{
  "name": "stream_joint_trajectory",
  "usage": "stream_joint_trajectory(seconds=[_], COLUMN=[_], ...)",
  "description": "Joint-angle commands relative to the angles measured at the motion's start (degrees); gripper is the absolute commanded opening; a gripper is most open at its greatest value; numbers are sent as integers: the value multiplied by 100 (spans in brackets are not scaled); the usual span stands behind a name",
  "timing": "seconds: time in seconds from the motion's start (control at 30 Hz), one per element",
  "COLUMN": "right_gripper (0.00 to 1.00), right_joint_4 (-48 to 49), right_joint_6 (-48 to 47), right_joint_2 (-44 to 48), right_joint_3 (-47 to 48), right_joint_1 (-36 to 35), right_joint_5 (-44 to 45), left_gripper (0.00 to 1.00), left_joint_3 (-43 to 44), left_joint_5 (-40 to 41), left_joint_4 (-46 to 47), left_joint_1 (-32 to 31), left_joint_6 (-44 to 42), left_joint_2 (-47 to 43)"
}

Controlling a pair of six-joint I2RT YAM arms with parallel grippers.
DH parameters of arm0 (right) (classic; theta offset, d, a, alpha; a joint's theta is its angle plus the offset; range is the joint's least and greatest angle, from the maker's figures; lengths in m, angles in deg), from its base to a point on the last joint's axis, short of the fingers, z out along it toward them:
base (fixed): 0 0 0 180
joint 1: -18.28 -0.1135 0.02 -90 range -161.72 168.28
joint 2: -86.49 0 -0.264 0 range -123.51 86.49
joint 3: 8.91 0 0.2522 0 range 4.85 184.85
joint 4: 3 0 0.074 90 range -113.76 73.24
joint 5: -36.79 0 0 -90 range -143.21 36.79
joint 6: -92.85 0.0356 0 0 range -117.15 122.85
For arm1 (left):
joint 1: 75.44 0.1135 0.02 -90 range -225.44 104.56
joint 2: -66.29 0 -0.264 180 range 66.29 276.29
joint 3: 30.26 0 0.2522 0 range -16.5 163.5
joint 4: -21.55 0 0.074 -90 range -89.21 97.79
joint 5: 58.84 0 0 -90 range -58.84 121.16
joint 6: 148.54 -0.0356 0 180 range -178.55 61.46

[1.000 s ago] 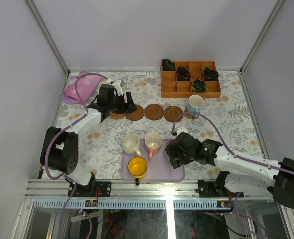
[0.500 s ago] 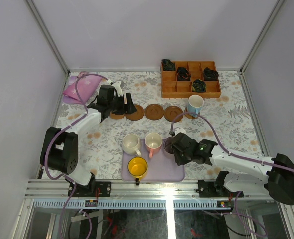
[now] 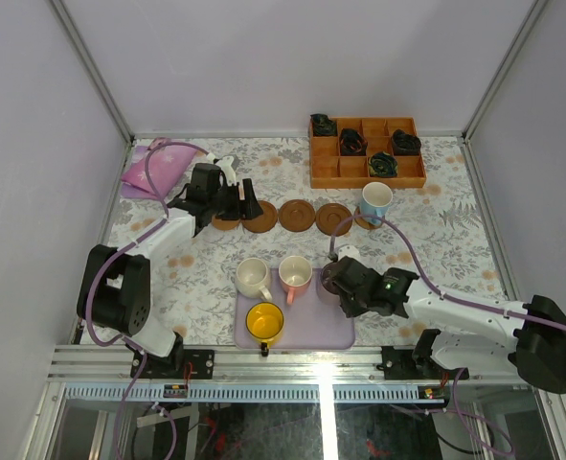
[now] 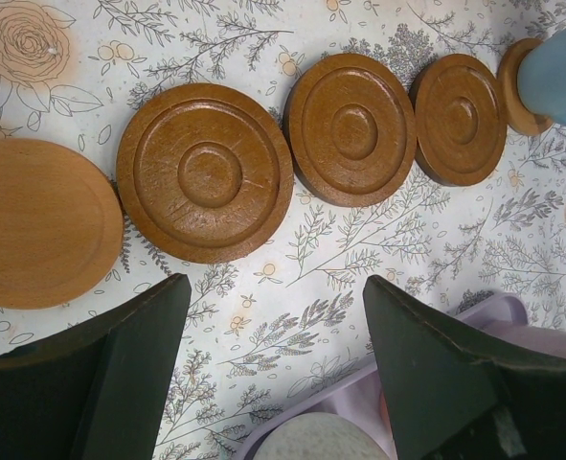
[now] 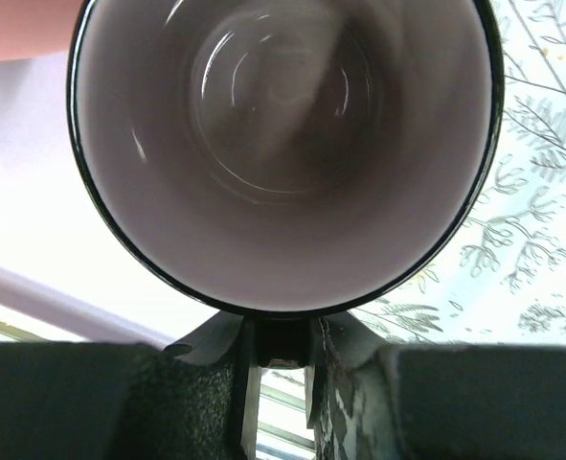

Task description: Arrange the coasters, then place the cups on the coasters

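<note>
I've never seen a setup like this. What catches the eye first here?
A row of brown coasters crosses the flowered table, with a light blue cup on the rightmost one. Nearer, the right arm's fingers pinch a purple-grey cup at the right edge of the lavender tray.

The table (image 3: pixel 436 230) is covered by a floral cloth. Five coasters (image 3: pixel 295 214) lie in a row from left to right, nearer the far edge than the near one, each just beside the next. The leftmost is paler and smooth, and the next three are ringed. A compartmented wooden box (image 3: pixel 359 180) sits by the far edge, toward the right corner. A pink bag (image 3: pixel 147 172) lies in the far left corner. A lavender tray (image 3: pixel 311 328) rests at the near edge, about midway.
</note>
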Motion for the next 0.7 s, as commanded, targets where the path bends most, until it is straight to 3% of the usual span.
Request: stream_joint_trajectory(seconds=[0.0,0.23,0.5,0.67], right_gripper=[0,0,0,0], right_joint_4=[-298,-666,-447,-29], right_joint_6=[149,271,254,118], right_joint_2=[181,201,-831,-1569], right_joint_3=[513,1166,2127,2646], right_joint_1=[-72,-71,-50,276], right_joint_5=[730,1759,2798,2830], left_gripper=[73,74,74,74], left_joint_3=[-30,-55,-133,-185], left_joint_5=[102,145,231,378], left_joint_4=[101,134,205,197], left_joint_1=[-24,-27,-24,-25], left_joint_6=[-121,-131,-114,-146], left_joint_2=[-169,-169,-230,-350])
